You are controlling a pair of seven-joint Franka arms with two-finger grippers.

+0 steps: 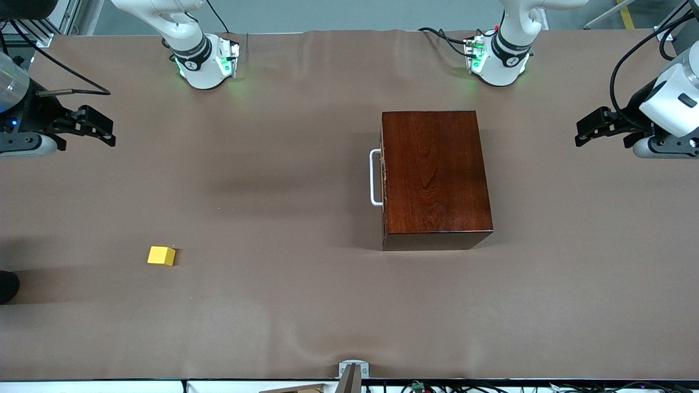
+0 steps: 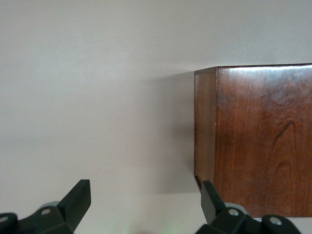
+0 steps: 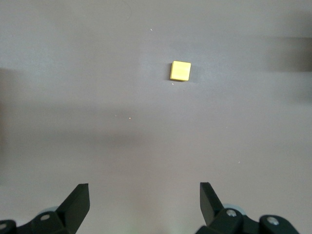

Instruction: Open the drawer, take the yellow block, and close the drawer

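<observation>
The reddish-brown wooden box (image 1: 436,177) stands mid-table toward the left arm's end. Its drawer (image 1: 384,180) is pushed in, and the white handle (image 1: 375,177) faces the right arm's end. The yellow block (image 1: 161,255) lies on the brown cloth toward the right arm's end, nearer the front camera than the box. My right gripper (image 1: 111,134) hangs open and empty over the table's end, with the block (image 3: 180,71) ahead of its open jaws (image 3: 145,195). My left gripper (image 1: 580,134) hangs open and empty over the other end, and the box corner (image 2: 258,141) shows past it (image 2: 146,195).
Both arm bases (image 1: 205,63) (image 1: 499,60) stand along the table's edge farthest from the front camera. A small metal mount (image 1: 353,371) sits at the edge nearest the camera. A dark object (image 1: 8,286) pokes in at the right arm's end.
</observation>
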